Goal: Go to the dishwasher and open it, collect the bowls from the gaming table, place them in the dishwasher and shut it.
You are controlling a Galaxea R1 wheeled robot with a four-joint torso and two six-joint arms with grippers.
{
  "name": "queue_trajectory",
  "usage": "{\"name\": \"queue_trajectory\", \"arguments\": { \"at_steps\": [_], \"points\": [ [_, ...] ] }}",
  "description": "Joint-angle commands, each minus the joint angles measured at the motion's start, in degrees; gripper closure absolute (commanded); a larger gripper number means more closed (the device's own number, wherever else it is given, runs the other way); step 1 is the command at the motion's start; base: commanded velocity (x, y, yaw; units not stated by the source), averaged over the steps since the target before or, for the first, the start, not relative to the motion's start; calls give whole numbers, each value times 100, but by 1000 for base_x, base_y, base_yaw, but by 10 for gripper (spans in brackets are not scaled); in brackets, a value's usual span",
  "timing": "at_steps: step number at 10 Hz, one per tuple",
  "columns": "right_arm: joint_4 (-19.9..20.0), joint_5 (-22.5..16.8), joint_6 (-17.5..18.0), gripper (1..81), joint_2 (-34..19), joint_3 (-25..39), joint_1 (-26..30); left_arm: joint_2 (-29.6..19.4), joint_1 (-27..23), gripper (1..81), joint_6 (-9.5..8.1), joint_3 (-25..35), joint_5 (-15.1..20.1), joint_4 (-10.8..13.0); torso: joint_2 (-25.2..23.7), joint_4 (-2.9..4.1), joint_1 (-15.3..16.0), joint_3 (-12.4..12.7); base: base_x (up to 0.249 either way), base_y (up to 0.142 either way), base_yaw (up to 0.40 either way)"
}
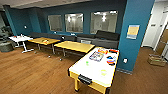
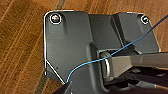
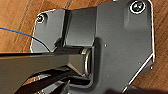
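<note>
Two bowls (image 1: 87,63) sit on the gaming table's white tabletop (image 1: 82,68), beside game boxes (image 1: 97,56); I cannot tell either tool's state.

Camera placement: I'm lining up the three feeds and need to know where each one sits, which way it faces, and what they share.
Head view: high on the robot, facing forward and down at the gaming table with its bowls; none of the robot's body is visible.
Left wrist view: on the left arm, facing down at the wood floor past the robot's dark plate.
Right wrist view: likewise, on the right arm.
Shared: the wood floor.
</note>
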Motion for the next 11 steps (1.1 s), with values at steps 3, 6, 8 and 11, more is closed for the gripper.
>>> {"name": "queue_trajectory", "arguments": {
  "at_steps": [3, 6, 8, 11],
  "points": [
    [-7, -292, -7, 10, -21, 6, 297, -42, -277, 10, 18, -8, 258, 17, 0, 0, -2, 0, 164, 85, 0],
    [-7, -292, -7, 10, -21, 6, 297, -42, -277, 10, 10, -8, 266, 17, 2, 0, 4, 0, 135, 91, 0],
    [-7, -292, -7, 10, -20, 6, 297, -42, -277, 10, 10, -8, 266, 17, 2, 0, 4, 0, 106, 106, 0],
    [-7, -292, -7, 10, -21, 6, 305, -42, -277, 10, 10, -8, 266, 17, 2, 0, 2, 0, 106, 107, 0]
  ]
}}
